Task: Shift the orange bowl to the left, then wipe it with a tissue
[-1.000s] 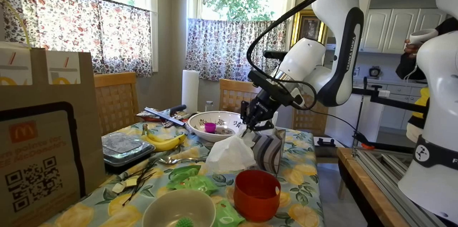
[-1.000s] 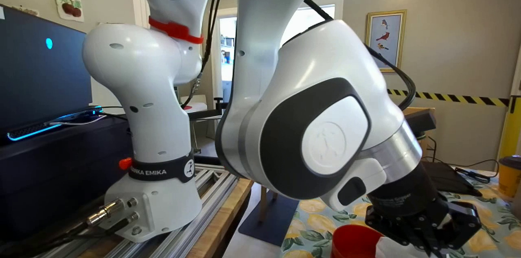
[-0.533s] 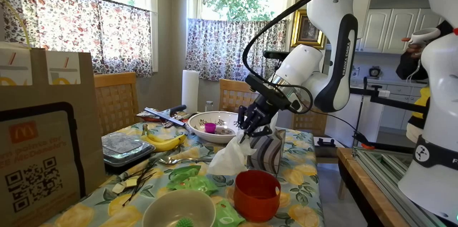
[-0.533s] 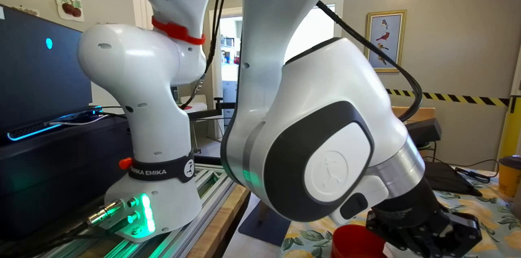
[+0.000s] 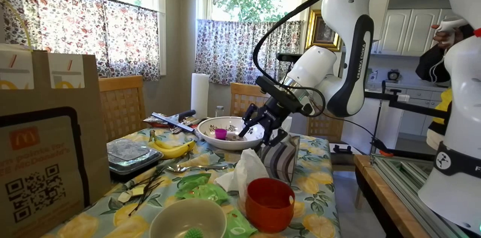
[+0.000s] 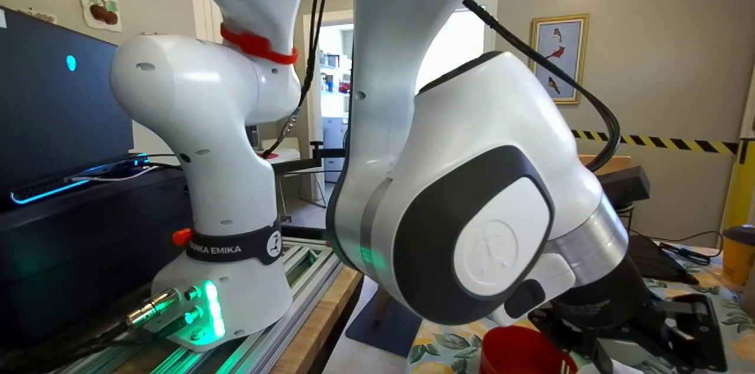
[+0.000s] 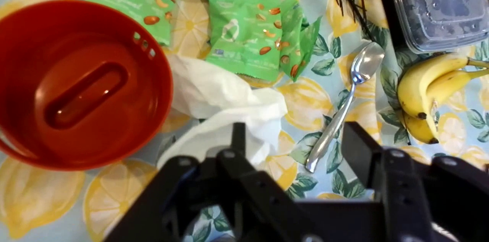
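Note:
The orange bowl (image 5: 269,208) stands upright on the flowered tablecloth, its inside bare in the wrist view. Right beside it is the crumpled white tissue (image 7: 229,108), which peaks up behind the rim in an exterior view (image 5: 250,172); whether the two touch I cannot tell. My gripper (image 7: 293,129) is open above the table, its fingers spread wide with nothing between them. In the wrist view the left finger overlaps the tissue from above without holding it. An exterior view shows only part of the bowl (image 6: 522,350), partly behind the gripper.
Green snack packets (image 7: 244,32) and a pale bowl (image 5: 188,217) sit near the orange bowl. Behind the tissue stand a striped box (image 5: 280,159) and a large white patterned bowl (image 5: 230,144). A spoon (image 7: 336,123), bananas (image 7: 424,89) and a lidded container (image 5: 131,155) lie farther off.
My gripper has opened and let go of the tissue, which has dropped down beside the orange bowl. The arm shifted slightly; the bowl has not moved.

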Motion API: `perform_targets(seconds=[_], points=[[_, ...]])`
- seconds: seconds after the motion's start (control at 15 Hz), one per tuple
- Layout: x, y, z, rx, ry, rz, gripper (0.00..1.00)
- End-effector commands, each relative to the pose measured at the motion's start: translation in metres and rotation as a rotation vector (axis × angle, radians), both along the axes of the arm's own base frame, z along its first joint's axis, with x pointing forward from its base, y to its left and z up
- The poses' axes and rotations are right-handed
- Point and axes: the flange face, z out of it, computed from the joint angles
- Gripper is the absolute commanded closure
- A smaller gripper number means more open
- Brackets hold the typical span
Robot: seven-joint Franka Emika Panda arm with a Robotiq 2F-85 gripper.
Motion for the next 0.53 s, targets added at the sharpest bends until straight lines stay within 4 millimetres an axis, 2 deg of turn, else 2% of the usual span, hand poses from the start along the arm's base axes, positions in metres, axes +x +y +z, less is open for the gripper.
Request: perform_targets(seconds=[0.0,0.27,0.47], points=[[-0.004,0.006,0.017,0.006,-0.021,-0.006,0.01],[-0.035,0.032,0.036,0.021,-0.022,0.094,0.00],[-0.057,0.038,0.054,0.050,-0.033,0.066,0.00]])
